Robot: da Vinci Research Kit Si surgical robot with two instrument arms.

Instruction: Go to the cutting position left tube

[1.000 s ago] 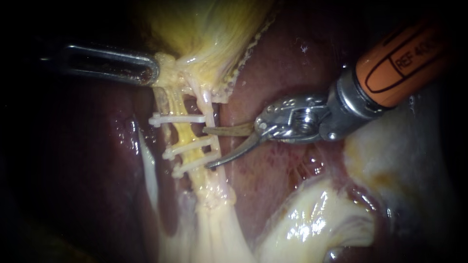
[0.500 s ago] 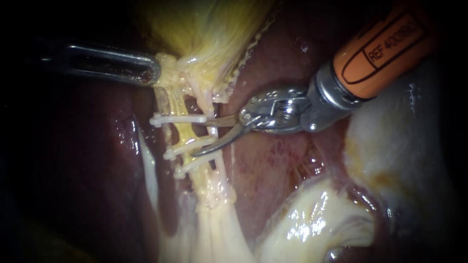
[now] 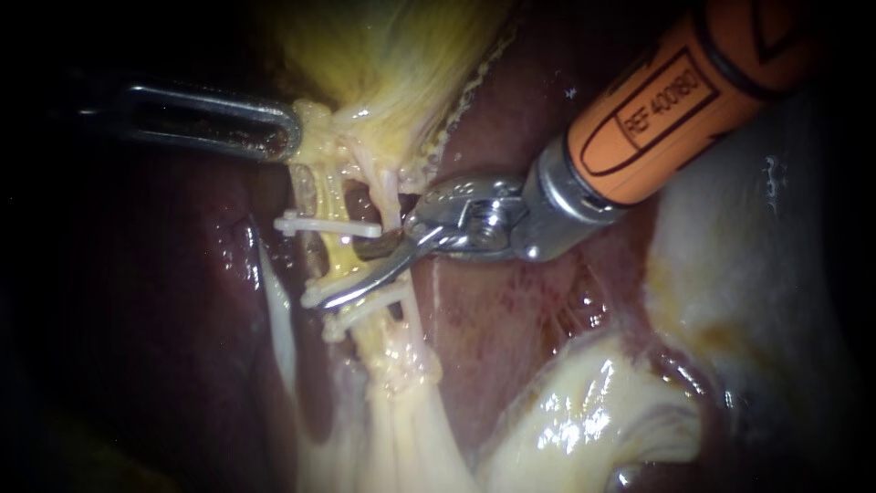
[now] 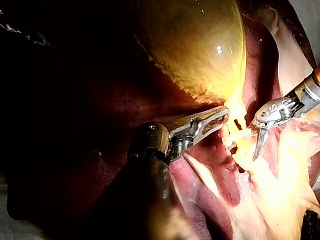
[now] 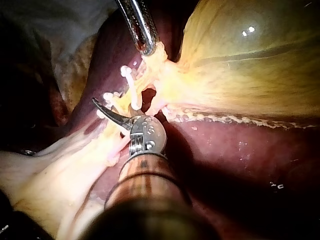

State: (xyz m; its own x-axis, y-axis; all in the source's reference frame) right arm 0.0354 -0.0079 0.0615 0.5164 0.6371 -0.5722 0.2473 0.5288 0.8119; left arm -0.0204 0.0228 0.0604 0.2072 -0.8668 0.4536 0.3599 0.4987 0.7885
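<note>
Two blades of the right instrument stand apart, straddling the left tube just below the top clip. The left instrument clamps the gallbladder's lower edge.

Left instrument entering level from the left, tip closed on tissue, right instrument slanting in from the upper right, orange shaft, metal wrist angled leftward, two curved blades parted with a clear gap, lower blade reaching furthest
</note>
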